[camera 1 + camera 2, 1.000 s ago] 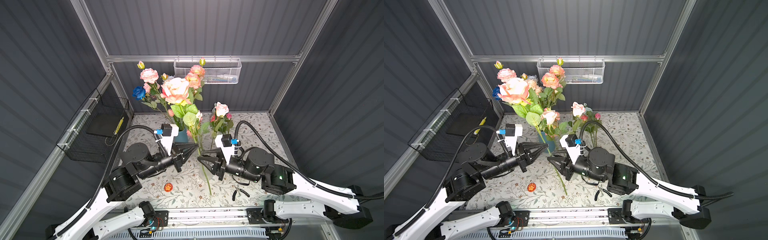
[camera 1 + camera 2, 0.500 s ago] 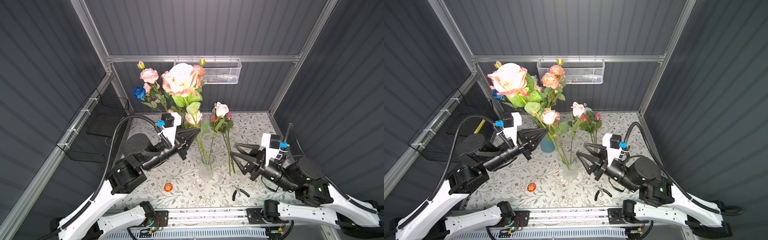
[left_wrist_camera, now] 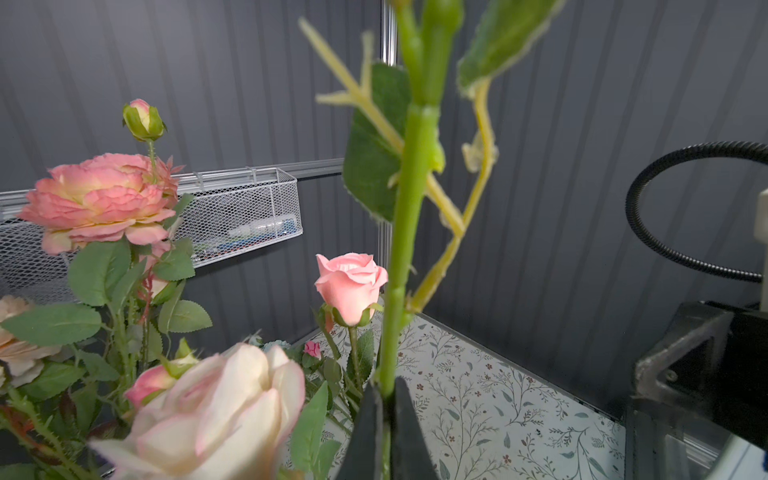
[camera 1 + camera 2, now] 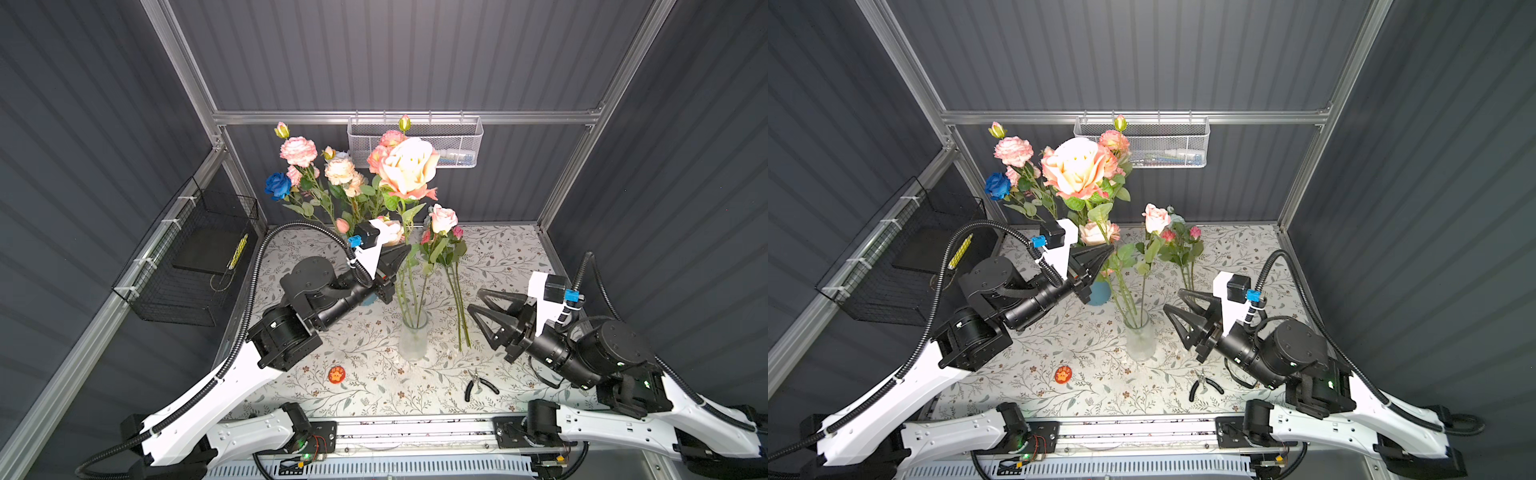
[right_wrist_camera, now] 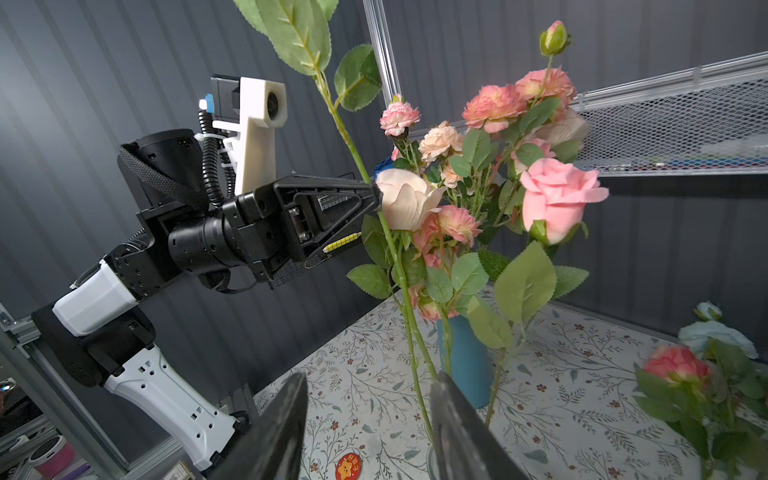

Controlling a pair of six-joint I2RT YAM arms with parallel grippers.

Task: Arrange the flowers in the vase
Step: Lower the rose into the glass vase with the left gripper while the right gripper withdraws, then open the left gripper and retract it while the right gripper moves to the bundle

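Observation:
A clear glass vase (image 4: 413,337) (image 4: 1140,340) stands mid-table with a pink rose (image 4: 443,218) (image 4: 1156,217) (image 3: 351,286) in it. My left gripper (image 4: 409,249) (image 4: 1112,248) (image 3: 384,395) (image 5: 376,195) is shut on the green stem (image 3: 409,208) (image 5: 399,270) of a large peach rose (image 4: 409,170) (image 4: 1077,168). That stem runs down into the vase. My right gripper (image 4: 473,300) (image 4: 1172,299) (image 5: 369,380) is open and empty, just right of the vase. More flowers (image 4: 297,151) (image 4: 1013,150) stand in a blue vase (image 4: 1100,291) (image 5: 465,361) behind the left arm.
Small pink-red flowers lie between the glass vase and my right gripper. Pliers (image 4: 478,384) (image 4: 1204,384) and a red sticker (image 4: 336,374) (image 4: 1063,374) lie near the front. A white mesh basket (image 4: 415,141) hangs on the back wall, a black wire basket (image 4: 195,266) on the left.
My right gripper let the stem go and drew back to the right. The left gripper lifted the large rose, set its stem into the glass vase and swung the bloom rightward.

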